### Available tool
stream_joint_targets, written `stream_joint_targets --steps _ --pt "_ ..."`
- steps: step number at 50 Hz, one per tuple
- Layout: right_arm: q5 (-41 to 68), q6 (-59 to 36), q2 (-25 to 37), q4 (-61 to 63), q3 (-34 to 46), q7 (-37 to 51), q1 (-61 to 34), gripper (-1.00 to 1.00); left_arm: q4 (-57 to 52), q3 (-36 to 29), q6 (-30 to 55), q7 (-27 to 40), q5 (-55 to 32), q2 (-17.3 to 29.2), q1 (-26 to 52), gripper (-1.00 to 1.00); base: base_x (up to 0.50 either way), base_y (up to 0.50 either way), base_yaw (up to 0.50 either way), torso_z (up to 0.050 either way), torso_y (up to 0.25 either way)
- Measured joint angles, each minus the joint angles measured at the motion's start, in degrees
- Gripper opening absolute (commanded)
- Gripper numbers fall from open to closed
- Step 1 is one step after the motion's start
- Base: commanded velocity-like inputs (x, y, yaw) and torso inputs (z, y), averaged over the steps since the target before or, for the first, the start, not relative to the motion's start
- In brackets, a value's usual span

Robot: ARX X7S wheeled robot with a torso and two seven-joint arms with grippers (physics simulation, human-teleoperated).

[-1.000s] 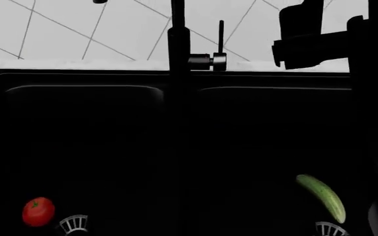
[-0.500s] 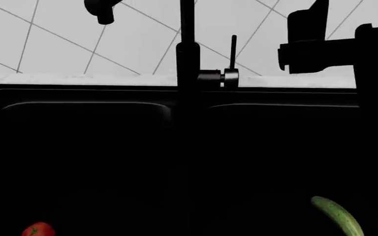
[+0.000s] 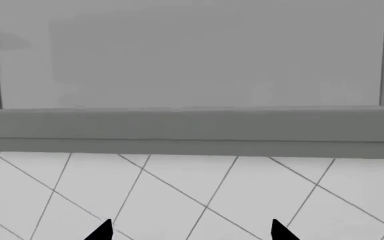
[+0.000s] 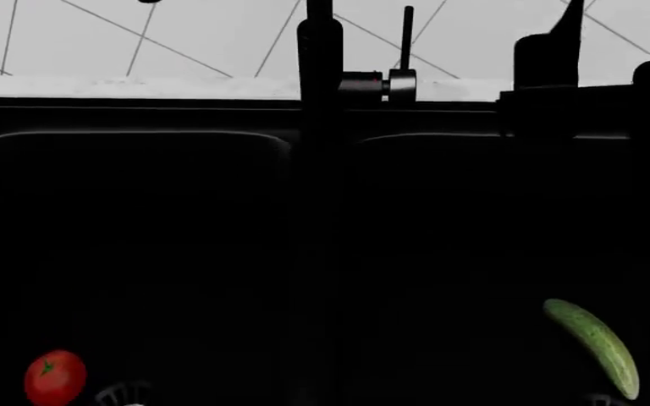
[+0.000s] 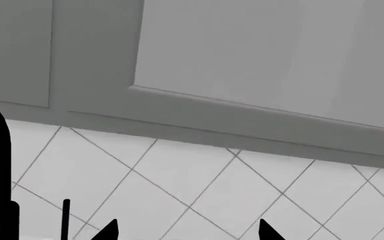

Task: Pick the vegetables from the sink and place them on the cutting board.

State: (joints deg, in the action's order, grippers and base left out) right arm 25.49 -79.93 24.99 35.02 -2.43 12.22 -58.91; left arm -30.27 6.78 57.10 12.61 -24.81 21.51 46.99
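Below, in the head view, a large matte black double-basin sink point(image 4: 145, 144) filling nearly the whole frame, split by a tall black faucet point(image 4: 321, 51) with a side lever. Round glossy red tomato point(image 4: 55, 378) with a small green stem low in the left basin, just beside a silver drain strainer point(image 4: 125, 394). Long bumpy green cucumber point(image 4: 594, 346) lying slantwise low in the right basin, well apart from the tomato. Right arm raised as a dark silhouette over the sink's far right edge, against a white diagonally tiled wall point(image 4: 190, 34). Right gripper point(image 5: 186, 231) levelled at that tiled wall and grey cabinet panels point(image 5: 245, 65), two dark tips spread wide, nothing between. Left gripper point(image 3: 190, 232) likewise aimed at tiles under a grey cabinet, fingertips point(image 3: 102, 232) wide apart and empty. No reddish-brown cutting board visible in any view.
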Motion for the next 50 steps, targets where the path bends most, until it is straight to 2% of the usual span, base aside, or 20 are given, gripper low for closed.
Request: stream_joint_targets --steps 5,14,21,27,37,50 --pt "6.6 -3.9 3.3 0.5 0.6 2.7 -2.7 1.0 -0.5 -0.6 2.2 0.5 0.1 0.8 -0.3 1.0 0.0 0.01 0.0 0.0 0.0" --pt "32.6 -7.4 13.8 -3.0 4.7 17.8 -7.9 1.0 -2.6 -1.4 12.2 0.1 -2.6 3.2 0.6 1.0 0.0 0.01 0.0 0.0 0.0" --pt "54.9 -8.2 22.4 -6.7 11.7 30.8 -13.1 1.0 -4.6 -2.6 20.4 -1.2 -5.8 6.1 0.8 1.0 0.0 0.0 0.0 0.0 0.0" --pt "68.1 -8.3 27.3 -8.9 18.5 38.0 -15.9 1.0 -5.5 -5.0 24.6 -2.4 -7.8 8.3 0.4 1.0 0.0 0.0 0.0 0.0 0.0" --pt "81.0 -8.0 32.3 -10.2 27.4 43.6 -17.7 1.0 -6.2 -11.8 27.7 -4.0 -10.2 12.1 -0.4 1.0 0.0 0.0 0.0 0.0 0.0" --pt "87.3 -8.2 36.0 -9.7 36.0 45.7 -18.4 1.0 -5.3 -23.0 28.7 -5.2 -11.0 16.1 -0.3 1.0 0.0 0.0 0.0 0.0 0.0"
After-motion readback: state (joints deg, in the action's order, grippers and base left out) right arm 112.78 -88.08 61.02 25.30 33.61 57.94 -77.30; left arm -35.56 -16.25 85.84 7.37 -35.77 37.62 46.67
